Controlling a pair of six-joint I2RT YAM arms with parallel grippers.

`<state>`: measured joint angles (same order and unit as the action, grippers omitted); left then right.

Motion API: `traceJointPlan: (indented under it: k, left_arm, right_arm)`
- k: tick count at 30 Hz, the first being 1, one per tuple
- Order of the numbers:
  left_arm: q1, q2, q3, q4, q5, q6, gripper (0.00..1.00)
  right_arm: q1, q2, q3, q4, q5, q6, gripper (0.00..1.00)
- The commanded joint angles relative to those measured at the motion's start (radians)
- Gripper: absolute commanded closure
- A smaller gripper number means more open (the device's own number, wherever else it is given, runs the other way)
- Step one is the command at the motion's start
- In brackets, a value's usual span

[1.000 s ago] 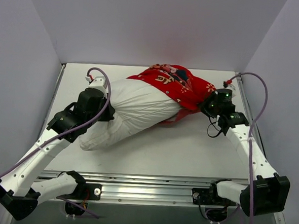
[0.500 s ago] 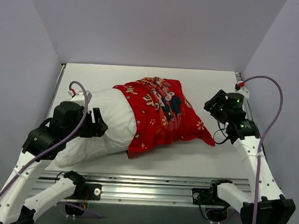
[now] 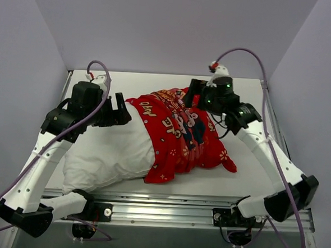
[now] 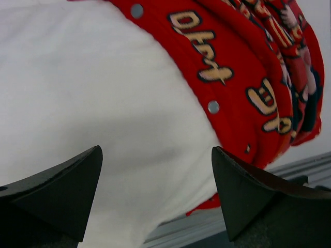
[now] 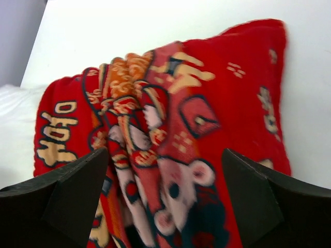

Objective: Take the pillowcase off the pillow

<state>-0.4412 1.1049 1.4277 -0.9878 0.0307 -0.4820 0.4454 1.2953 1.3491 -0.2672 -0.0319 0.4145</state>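
My jaws spread wide, gripping nothing, white pillow (image 4: 88,98) just ahead. Red pillowcase (image 4: 243,62), gold characters, silver snaps (image 4: 213,107), covers it upper right.

The pillowcase (image 3: 175,141) carries all the writing in view. In the left wrist view, upper centre, a short gold word (image 4: 201,33) in dark-outlined Latin letters runs upside down along the red hem. It may begin "Hap", but that is unsure. At the right of that frame, larger gold characters (image 4: 266,103) curve over a fold and cannot be read. In the right wrist view, one big gold character (image 5: 186,70) sits upper centre, creased and illegible.
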Motion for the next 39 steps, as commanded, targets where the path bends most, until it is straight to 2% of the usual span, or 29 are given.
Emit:
traceJointPlan:
  k: [1,7,11,17,18,20,21,22,23,24,25,26,27,29,30,35,39]
  left_arm:
    - [0.1,0.105,0.079,0.08,-0.037,0.025,0.06]
    - [0.211,0.289,0.097,0.162,0.0,0.014,0.06]
    - [0.236,0.397,0.096,0.184,0.041,0.019,0.06]
    - [0.233,0.449,-0.076,0.317,0.185,-0.043,0.06]
    - [0.23,0.449,-0.11,0.336,0.199,-0.055,0.01]
    - [0.22,0.443,-0.217,0.401,0.225,-0.089,0.14]
    - [0.217,0.432,-0.251,0.425,0.232,-0.099,0.36]
    - [0.213,0.428,-0.315,0.448,0.238,-0.121,0.49]
    - [0.213,0.423,-0.34,0.484,0.251,-0.13,0.61]
    - [0.213,0.414,-0.363,0.5,0.256,-0.136,0.84]
    - [0.21,0.409,-0.392,0.512,0.262,-0.141,0.96]
    - [0.21,0.403,-0.4,0.527,0.265,-0.141,0.97]
    - [0.21,0.386,-0.404,0.532,0.265,-0.138,0.98]
    - [0.208,0.36,-0.398,0.528,0.249,-0.119,0.98]
    - [0.208,0.321,-0.389,0.52,0.235,-0.112,0.98]
    - [0.208,0.172,-0.249,0.368,0.121,-0.04,0.98]
    - [0.206,0.033,-0.135,0.243,0.008,-0.006,0.98]
  right_arm:
    - [0.104,0.148,0.167,0.011,0.027,-0.13,0.14]
    - [0.208,0.416,0.436,-0.032,0.087,-0.247,0.11]
    - [0.242,0.554,0.516,-0.072,0.092,-0.298,0.1]
    - [0.276,0.61,0.443,-0.093,0.089,-0.333,0.1]
    - [0.274,0.61,0.421,-0.087,0.096,-0.333,0.11]
    - [0.274,0.611,0.381,-0.072,0.134,-0.326,0.16]
    - [0.274,0.611,0.348,-0.066,0.15,-0.321,0.2]
    - [0.274,0.611,0.334,-0.06,0.165,-0.313,0.33]
    - [0.273,0.611,0.323,-0.055,0.19,-0.31,0.4]
    - [0.271,0.613,0.311,-0.053,0.2,-0.306,0.47]
    - [0.269,0.613,0.309,-0.049,0.211,-0.296,0.61]
    - [0.266,0.613,0.308,-0.047,0.23,-0.292,0.68]
    - [0.263,0.611,0.315,-0.046,0.239,-0.289,0.78]
    - [0.254,0.605,0.327,-0.046,0.274,-0.273,0.89]
    - [0.24,0.602,0.335,-0.046,0.291,-0.267,0.98]
    - [0.119,0.567,0.392,-0.076,0.395,-0.192,1.0]
    - [-0.067,0.507,0.423,-0.096,0.443,-0.116,1.0]
